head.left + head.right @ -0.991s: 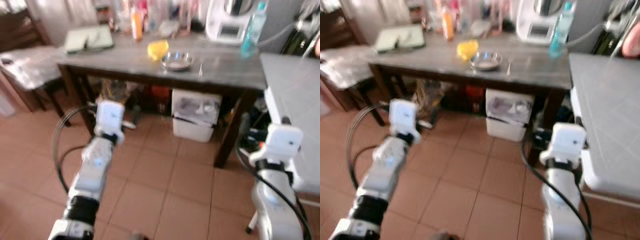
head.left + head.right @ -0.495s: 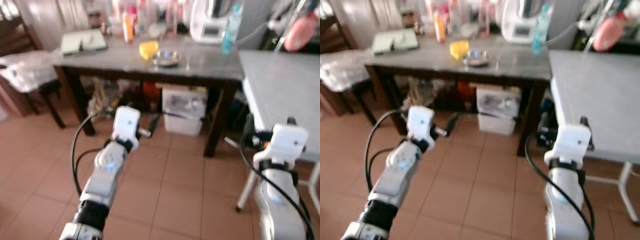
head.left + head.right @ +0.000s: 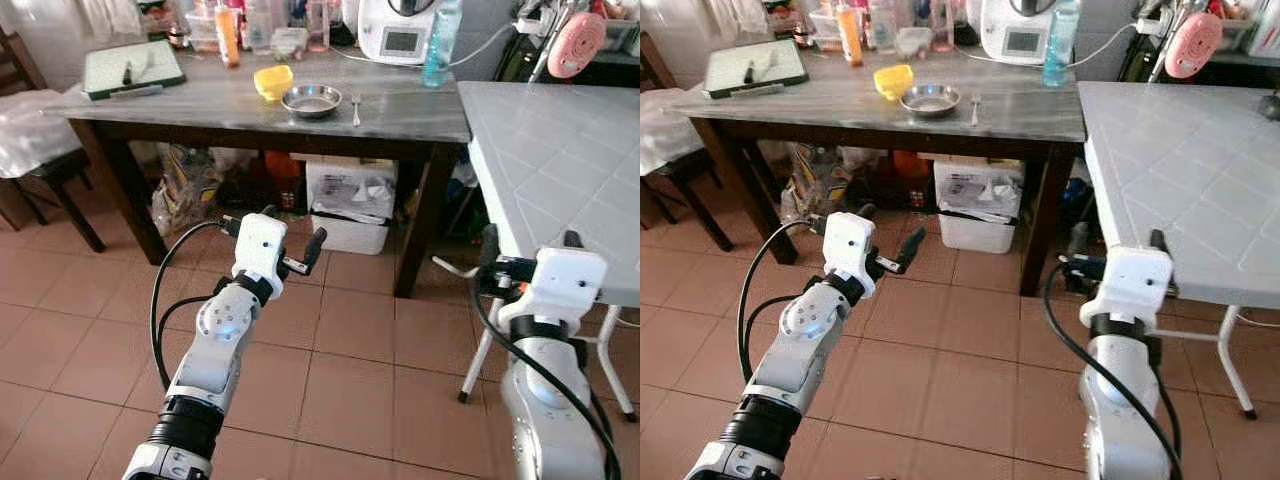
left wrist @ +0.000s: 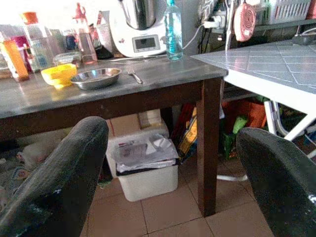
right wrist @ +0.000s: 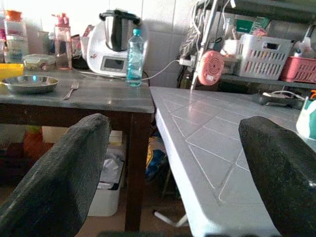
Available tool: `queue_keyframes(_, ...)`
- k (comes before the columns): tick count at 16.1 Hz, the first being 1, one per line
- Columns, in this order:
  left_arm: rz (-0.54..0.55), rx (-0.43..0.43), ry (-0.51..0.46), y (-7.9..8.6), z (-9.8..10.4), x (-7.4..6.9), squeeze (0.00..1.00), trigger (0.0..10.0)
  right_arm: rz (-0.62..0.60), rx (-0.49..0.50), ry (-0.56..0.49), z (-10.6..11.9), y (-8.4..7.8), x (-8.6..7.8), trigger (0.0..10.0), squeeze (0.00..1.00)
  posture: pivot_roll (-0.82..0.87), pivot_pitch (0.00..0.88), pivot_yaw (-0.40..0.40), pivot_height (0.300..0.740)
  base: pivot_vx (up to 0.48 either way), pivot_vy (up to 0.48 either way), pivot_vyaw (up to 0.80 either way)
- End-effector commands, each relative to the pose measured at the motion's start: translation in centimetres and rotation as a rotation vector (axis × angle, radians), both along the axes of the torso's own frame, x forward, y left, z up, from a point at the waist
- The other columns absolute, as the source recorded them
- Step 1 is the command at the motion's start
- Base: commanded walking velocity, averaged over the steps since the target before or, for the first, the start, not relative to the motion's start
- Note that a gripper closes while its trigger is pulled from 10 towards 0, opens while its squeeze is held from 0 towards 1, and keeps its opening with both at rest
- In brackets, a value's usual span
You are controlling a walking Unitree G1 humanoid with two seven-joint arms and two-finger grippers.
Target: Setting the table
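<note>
On the dark wooden table (image 3: pixel 420 118) a steel bowl (image 3: pixel 311 99) sits empty beside a yellow bowl (image 3: pixel 272 80) (its inside is hidden), a fork (image 3: pixel 356 101) just right. Both the left gripper (image 3: pixel 275 235) and right gripper (image 5: pixel 173 163) are spread wide, holding nothing, short of the table.

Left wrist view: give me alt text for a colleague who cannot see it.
The left gripper is open and empty, its two black fingers framing a dark wooden table. On the table stand a yellow bowl, a steel dish, a fork and a blue bottle; a white bin sits underneath.
</note>
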State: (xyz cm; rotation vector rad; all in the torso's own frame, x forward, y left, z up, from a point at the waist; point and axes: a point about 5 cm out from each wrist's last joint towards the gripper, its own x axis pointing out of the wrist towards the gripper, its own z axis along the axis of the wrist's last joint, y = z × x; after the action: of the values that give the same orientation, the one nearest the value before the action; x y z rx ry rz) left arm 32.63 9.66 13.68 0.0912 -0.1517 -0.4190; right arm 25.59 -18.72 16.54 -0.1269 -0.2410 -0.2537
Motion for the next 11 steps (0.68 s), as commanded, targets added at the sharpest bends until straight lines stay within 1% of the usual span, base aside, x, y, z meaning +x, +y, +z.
queue_keyframes(1,-0.004,-0.004,-0.017,-0.23,0.52,0.32,0.00,10.0,-0.006,-0.008,-0.005,0.27,-0.21,-0.20,10.0,0.00,0.08,0.047,0.026,0.740,0.000,-0.386,0.00)
queue_keyframes(8,0.007,0.001,-0.025,-0.04,0.74,0.83,0.00,10.0,0.015,-0.018,-0.004,0.38,0.31,-0.17,10.0,0.00,0.08,0.052,0.032,0.740,0.000,-0.393,0.00)
queue_keyframes(11,0.001,0.001,-0.026,-0.32,0.77,0.91,0.00,10.0,0.016,-0.021,-0.004,0.39,0.41,-0.12,10.0,0.00,0.08,0.053,0.035,0.740,0.000,-0.401,0.00)
